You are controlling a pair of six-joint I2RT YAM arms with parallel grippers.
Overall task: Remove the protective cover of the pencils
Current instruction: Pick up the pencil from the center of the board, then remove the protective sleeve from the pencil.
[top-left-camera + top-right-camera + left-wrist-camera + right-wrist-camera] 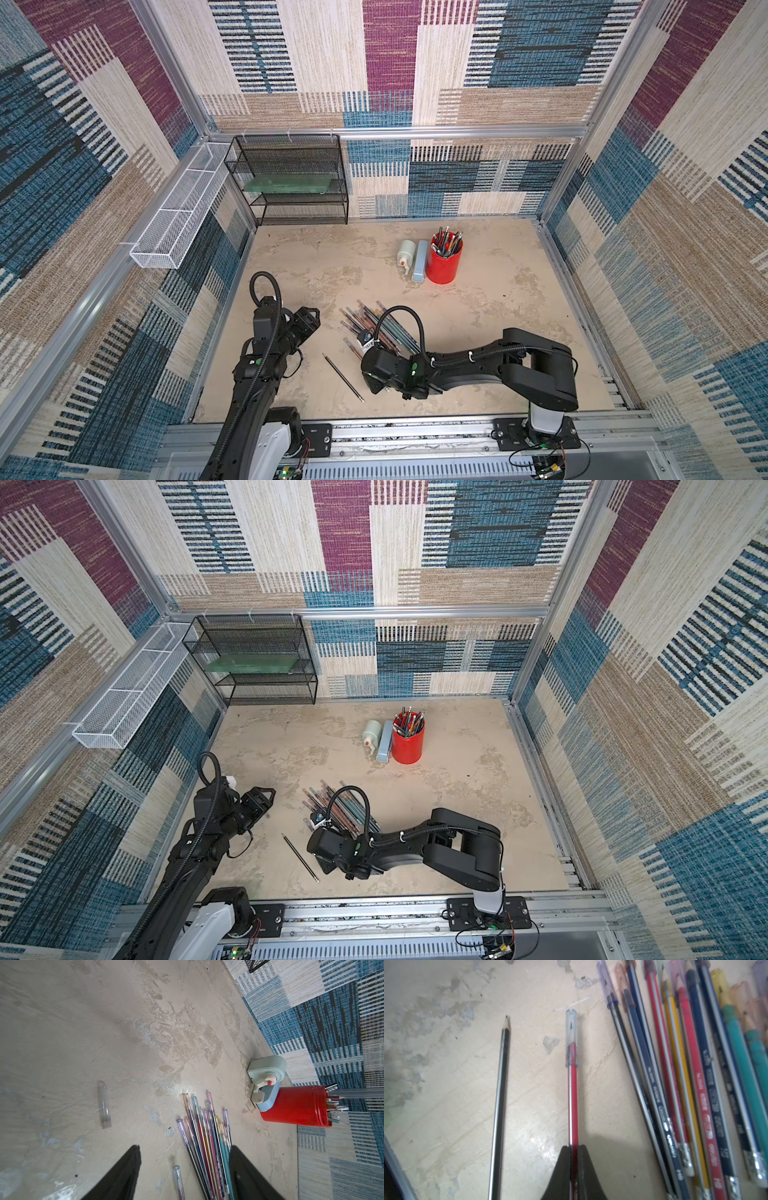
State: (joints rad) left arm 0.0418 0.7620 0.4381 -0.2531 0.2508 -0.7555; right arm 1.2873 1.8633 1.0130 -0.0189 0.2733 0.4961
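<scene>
A pile of pencils (376,322) (691,1076) with tinted clear covers on their points lies mid-table. My right gripper (573,1147) is shut on a red pencil (572,1097) that lies apart from the pile. A clear protective cover (571,1039) is still on its point. A bare black pencil (343,377) (500,1095) rests beside it. In the left wrist view a loose clear cover (104,1105) lies on the table. My left gripper (185,1148) (309,318) hovers open left of the pile, holding nothing.
A red cup (444,266) of pens stands at the back, with a blue-grey box (420,262) and a pale sharpener (406,254) next to it. A black mesh shelf (291,183) and a white mesh basket (178,212) sit at the back left.
</scene>
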